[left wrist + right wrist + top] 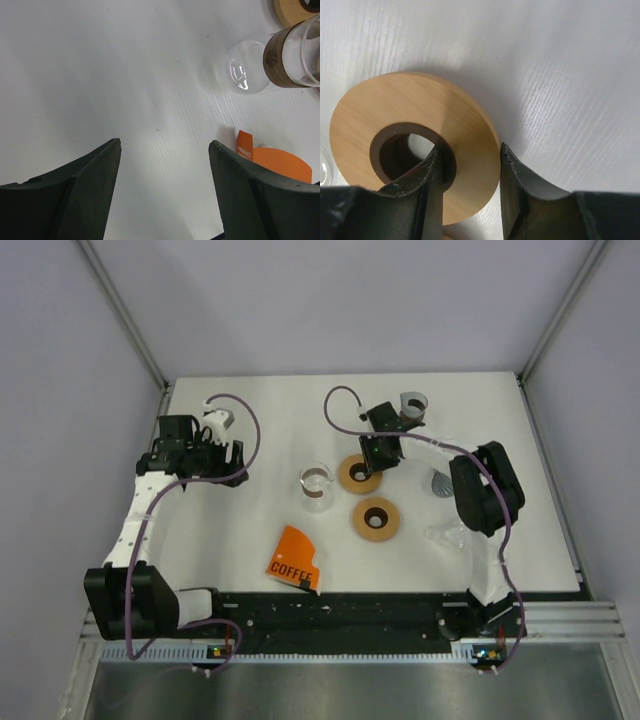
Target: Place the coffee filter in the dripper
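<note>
The right gripper (470, 155) is clamped on the band of a wooden ring (395, 110) near the middle of the tabletop (280, 410); one finger stands in the ring's dark hole and the other lies against its outer edge; the near part of the ring is cut off behind the fingers. The left gripper (165, 145) hangs over bare surface near the left edge, its jaws wide apart with nothing between them. A grey ribbed cone (440, 483), possibly the coffee filter, lies toward the right edge, partly hidden by the right arm and too small to be sure of. A clear glass piece (447, 535) sits just in front of it, faint against the white. A second wooden ring (376, 518), a glass carafe (316, 485) and an orange coffee packet (293, 557) lie toward the front edge.
</note>
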You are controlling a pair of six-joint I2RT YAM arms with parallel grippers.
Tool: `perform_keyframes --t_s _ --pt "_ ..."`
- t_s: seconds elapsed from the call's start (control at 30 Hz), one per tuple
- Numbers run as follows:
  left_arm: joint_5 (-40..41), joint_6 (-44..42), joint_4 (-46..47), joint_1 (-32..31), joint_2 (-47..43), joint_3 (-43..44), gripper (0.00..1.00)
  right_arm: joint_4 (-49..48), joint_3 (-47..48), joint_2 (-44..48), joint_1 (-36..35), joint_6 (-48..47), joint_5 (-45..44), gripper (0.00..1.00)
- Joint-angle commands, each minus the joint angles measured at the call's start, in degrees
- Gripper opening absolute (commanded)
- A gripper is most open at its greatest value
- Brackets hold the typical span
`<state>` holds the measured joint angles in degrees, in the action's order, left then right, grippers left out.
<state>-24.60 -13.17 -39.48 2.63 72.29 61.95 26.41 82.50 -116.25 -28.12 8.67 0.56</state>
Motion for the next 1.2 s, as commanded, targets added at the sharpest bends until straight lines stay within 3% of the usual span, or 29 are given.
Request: perform_keyframes --t_s 0.0,0.1,0.13,0.43,0.6,0.87,1.17 --pt "-0.71 0.25 0.81 -0.17 0.13 0.18 0.77 0.83 1.35 -0.04 -0.97 -0.4 1.12 0.19" --pt "-1.06 -0.19 -0.06 -0.17 0.04 1.5 0.76 1.27 1.7 3.03 -0.97 -1.46 -0.38 0.01" --pt "-1.24 -0.36 -0.5 -0.09 0.04 2.2 0.76 1.45 2.05 4.44 -1.15 -2.07 -2.47 0.0" --pt "-11.77 1.12 -3.67 -1.14 -0.75 11.25 0.75 -1.44 6.62 20.52 -5.35 -10.93 -12.41 0.0" --pt "-13.37 4.02 -3.23 -7.37 -0.75 15.38 0.76 -3.48 9.43 23.87 -11.07 -14.55 -14.0 0.0" --pt "-10.73 6.66 -3.05 -16.34 -0.05 20.04 0.83 -4.7 11.28 25.54 -14.06 -13.33 -10.85 0.0" --pt "-14.86 13.08 0.28 -17.58 1.1 20.84 0.85 -5.93 10.32 27.48 -16.88 -7.45 -0.91 0.0"
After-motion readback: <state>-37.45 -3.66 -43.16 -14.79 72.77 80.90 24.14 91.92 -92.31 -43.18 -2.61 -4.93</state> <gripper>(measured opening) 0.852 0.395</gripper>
